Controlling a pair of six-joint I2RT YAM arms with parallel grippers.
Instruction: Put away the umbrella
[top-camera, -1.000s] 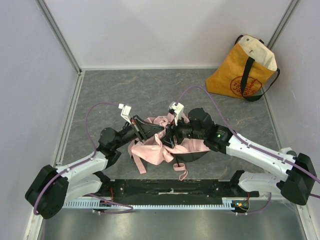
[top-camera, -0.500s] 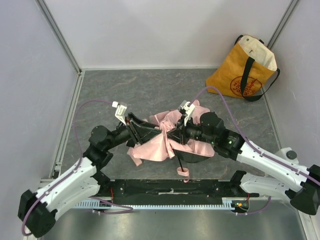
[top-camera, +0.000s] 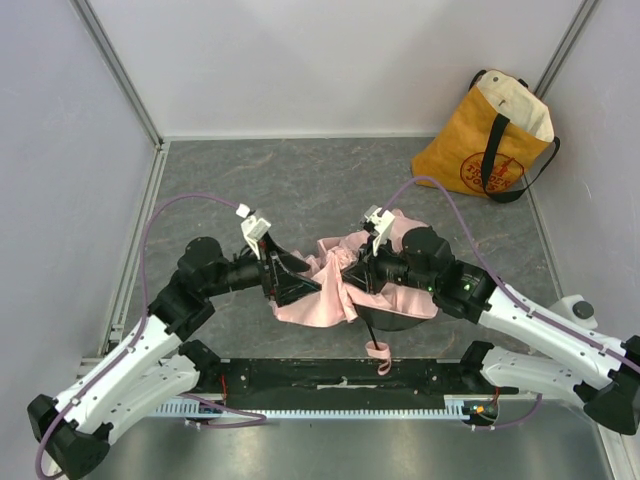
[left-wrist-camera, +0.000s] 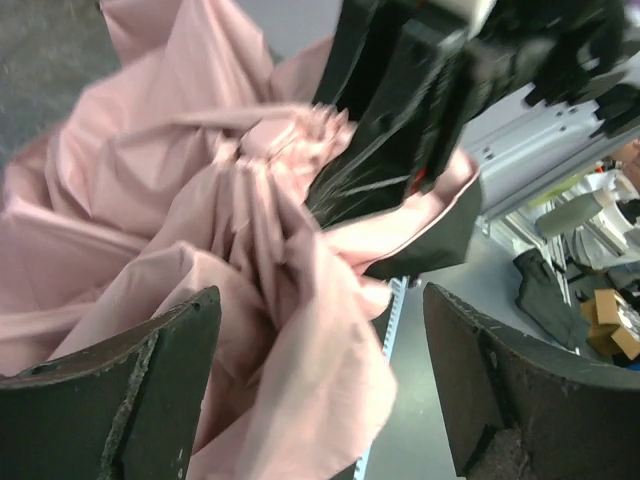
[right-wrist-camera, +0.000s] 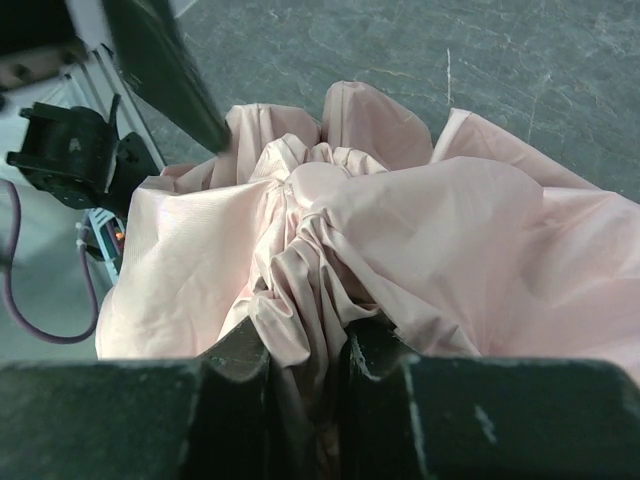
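Sprawling in a crumpled pink heap between both arms near the front edge of the table (top-camera: 300, 190), the umbrella (top-camera: 340, 292) buries most of its black ribs. Overhead, cloth hides the tips of the right gripper (right-wrist-camera: 300, 372); only its wrist camera shows them pinched on a gathered fold. The left gripper (left-wrist-camera: 320, 300) gapes wide around loose fabric. A yellow tote bag (top-camera: 485, 140) stands well apart, in the far right corner.

Pale lilac panels (top-camera: 330, 60) framed by aluminium posts (top-camera: 120, 75) enclose a grey marbled table (top-camera: 300, 180) under even light; a yellow tote bag (top-camera: 470, 150) leans in the table's far right corner.
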